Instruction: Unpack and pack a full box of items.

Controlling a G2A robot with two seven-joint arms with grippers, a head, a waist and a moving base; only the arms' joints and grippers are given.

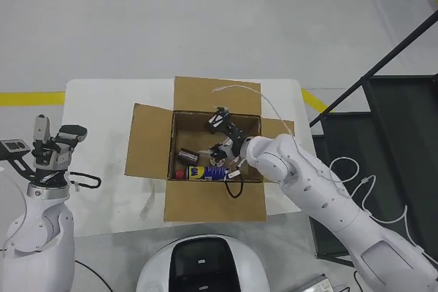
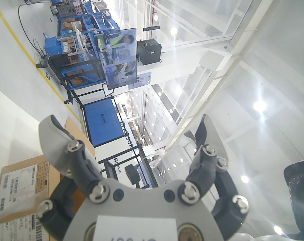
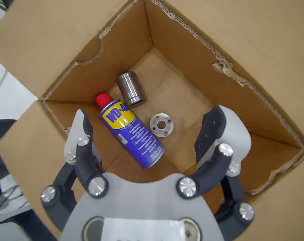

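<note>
Right gripper (image 3: 146, 115) hangs over the open cardboard box (image 3: 192, 51), fingers spread wide, nothing between them. All three items lie on the box floor below it. Blue and yellow spray can (image 3: 131, 134) lies on its side under the gap, closer to one finger, with its red cap pointing away from the wrist. Round metal flange (image 3: 161, 125) lies flat just beside the can, roughly midway between the fingers. Steel cylinder (image 3: 131, 88) lies beyond the fingertips, just beside the can's cap end. Box flaps are folded outward on the white table (image 1: 102, 109). Left gripper (image 2: 128, 126) is well apart from the box, off the table's edge, pointing upward, fingers apart and empty.
</note>
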